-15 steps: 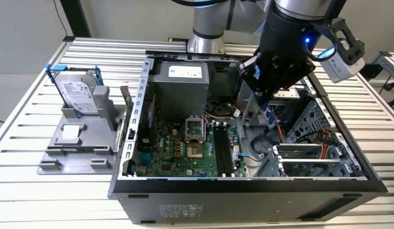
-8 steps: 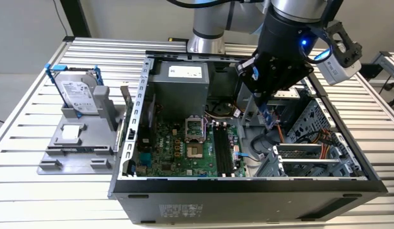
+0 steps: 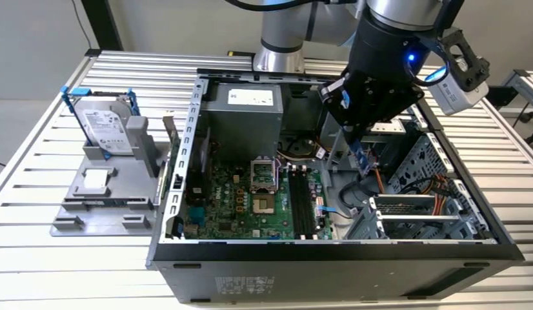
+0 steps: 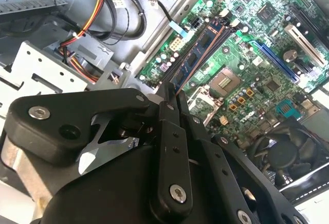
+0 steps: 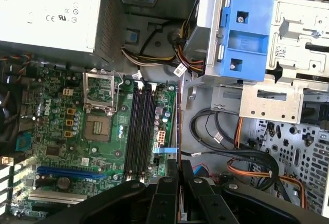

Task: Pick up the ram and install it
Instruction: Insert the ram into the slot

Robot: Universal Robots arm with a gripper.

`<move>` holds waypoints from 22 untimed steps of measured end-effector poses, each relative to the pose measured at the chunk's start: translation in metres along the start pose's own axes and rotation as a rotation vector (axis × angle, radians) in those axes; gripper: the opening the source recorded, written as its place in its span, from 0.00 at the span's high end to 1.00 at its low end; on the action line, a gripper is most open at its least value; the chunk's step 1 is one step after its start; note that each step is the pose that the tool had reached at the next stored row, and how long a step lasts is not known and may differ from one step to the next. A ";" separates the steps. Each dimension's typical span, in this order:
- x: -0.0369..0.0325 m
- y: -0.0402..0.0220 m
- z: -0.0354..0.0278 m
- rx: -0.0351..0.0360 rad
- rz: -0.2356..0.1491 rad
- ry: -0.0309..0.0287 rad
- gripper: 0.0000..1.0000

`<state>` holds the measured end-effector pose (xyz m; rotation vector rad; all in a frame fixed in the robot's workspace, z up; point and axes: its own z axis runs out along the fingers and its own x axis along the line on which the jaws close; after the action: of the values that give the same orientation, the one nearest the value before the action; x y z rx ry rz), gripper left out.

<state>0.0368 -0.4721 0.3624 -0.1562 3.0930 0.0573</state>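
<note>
One computer case [image 3: 335,268], one motherboard [image 3: 236,194], one power supply [image 3: 249,110], one CPU socket [image 5: 97,129], one ram [image 3: 361,158], one hard drive [image 3: 103,119], one grey stand [image 3: 99,194], one desk [image 3: 42,258].

A slatted metal table [image 3: 34,258] stands over a pale grey surface [image 3: 26,51], perhaps floor.

The ram [image 3: 361,157], a thin, narrow dark board with a bluish label, hangs upright with its upper end pinched in the gripper [image 3: 357,139]. It is raised just beside the memory slots [image 3: 305,200], on the exterior view's right, unseated. In the first wrist view the ram [image 5: 178,129] shows edge-on.
</note>
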 end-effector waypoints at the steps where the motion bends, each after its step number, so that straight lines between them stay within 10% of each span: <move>1: 0.0000 0.0000 0.0004 -0.0002 0.000 -0.0001 1.00; 22: 0.0039 0.0036 0.0222 0.0015 0.035 -0.0008 1.00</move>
<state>0.0336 -0.4680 0.3402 -0.1016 3.0951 0.0563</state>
